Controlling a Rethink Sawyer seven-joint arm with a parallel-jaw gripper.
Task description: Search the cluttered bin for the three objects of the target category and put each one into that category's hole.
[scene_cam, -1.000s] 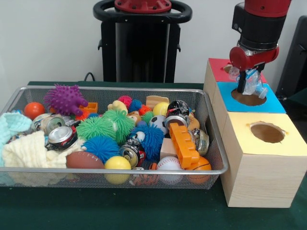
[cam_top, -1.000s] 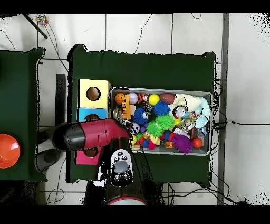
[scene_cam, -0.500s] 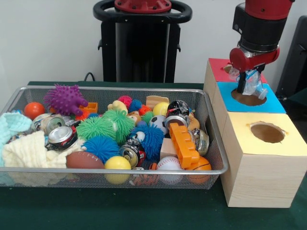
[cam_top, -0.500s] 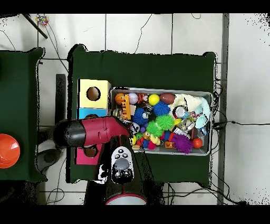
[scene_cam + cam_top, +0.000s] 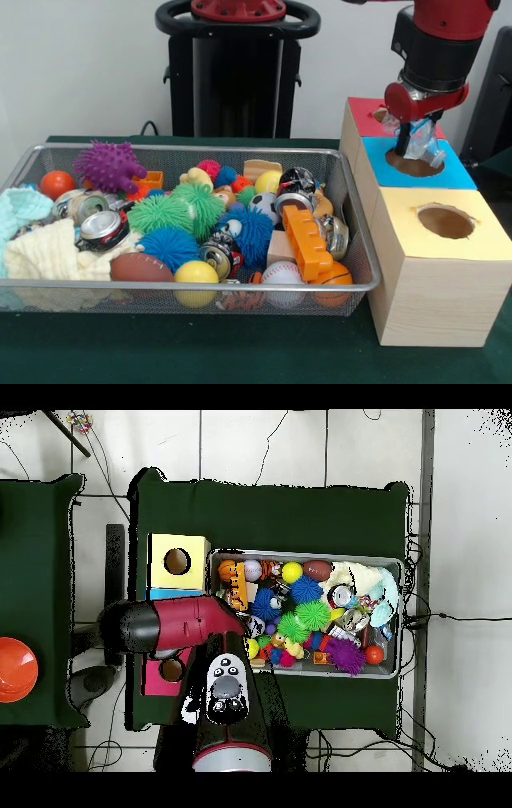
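Observation:
My gripper hangs over the round hole in the blue-topped box. It is shut on a crumpled clear plastic piece, whose lower end sits at the hole's mouth. The silver wire-mesh bin lies to the left, full of spiky balls, crushed cans, sports balls, an orange brick and pale cloths. In the overhead view my arm covers the blue box and hides the gripper; the bin's rim shows to the right.
A red-topped box stands behind the blue one. A yellow-topped box with its own hole stands in front. The black pedestal rises behind the bin. An orange bowl sits on a side table.
My arm has shifted slightly over the boxes; the gripper stays over the blue box's hole, still holding the plastic piece.

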